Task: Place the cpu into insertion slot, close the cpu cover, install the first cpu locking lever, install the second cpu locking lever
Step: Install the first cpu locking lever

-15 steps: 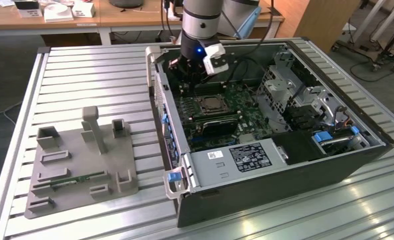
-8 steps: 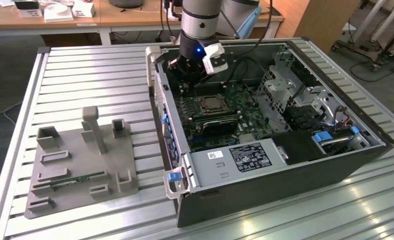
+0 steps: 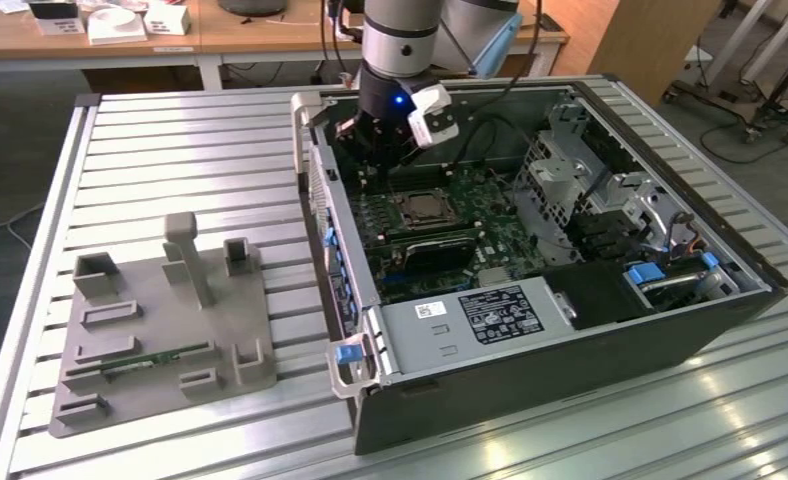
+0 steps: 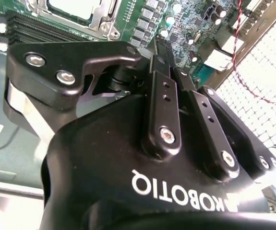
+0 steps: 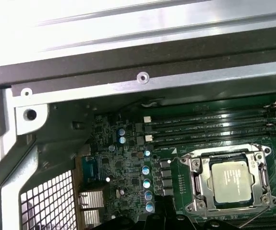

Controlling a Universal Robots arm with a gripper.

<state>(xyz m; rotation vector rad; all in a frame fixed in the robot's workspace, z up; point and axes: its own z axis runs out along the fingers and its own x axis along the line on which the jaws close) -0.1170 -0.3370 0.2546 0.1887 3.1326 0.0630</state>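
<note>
Silvery slats make up the table (image 3: 167, 150), and on it lies an open black computer case (image 3: 568, 385) with its green board (image 3: 494, 225) facing up. At the case's far end the arm reaches down inside, and the gripper (image 3: 371, 170) hangs over the board just beyond the socket, touching neither it nor the chip. In the second wrist view the gripper (image 4: 162, 50) is clenched, tips pressed together with nothing seen between them.

The cpu (image 5: 230, 180) sits in the insertion slot (image 5: 189, 207), dull grey top up, and the cpu cover (image 5: 201, 178) lies flat around it. A thin metal rod (image 5: 255, 216) slants off from one corner of the socket.

Long black memory slots (image 5: 205, 129) run beside the socket, a row of blue-topped capacitors (image 5: 147, 182) stands between it and the case's perforated wall (image 5: 46, 201), and a red wire (image 4: 246, 76) trails near that mesh.

On the exterior view's left rests a grey fixture block (image 3: 154, 320) holding a green strip (image 3: 134, 365), well apart from the case. A white printed label (image 3: 481, 312) covers the power supply, white lettering crosses the claw's black body, and faint print marks the chip's top
</note>
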